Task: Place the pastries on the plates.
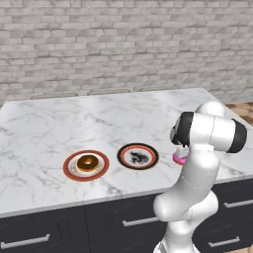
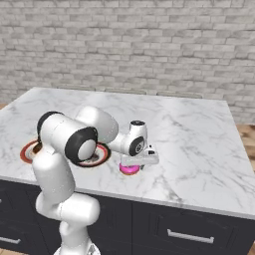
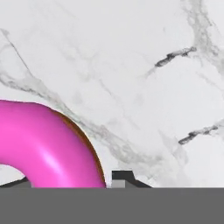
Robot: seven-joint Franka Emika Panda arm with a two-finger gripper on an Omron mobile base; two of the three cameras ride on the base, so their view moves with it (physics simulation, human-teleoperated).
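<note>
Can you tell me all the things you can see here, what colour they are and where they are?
Chocolate doughnut: one, brown, lying on the red-rimmed plate.
Red-rimmed plate: one, red-orange rim and cream centre, front left of the counter.
Black-rimmed plate: one, black rim, white patterned centre, just right of the red one, nothing on it.
Pink doughnut: one, bright pink, on the counter right of the black-rimmed plate.
Counter: one, white marble top over dark drawers.
Wall: one, grey brick, behind the counter.
Arm: one, white with dark joints.
Gripper: one, down over the pink doughnut, fingers closed on it.
</note>
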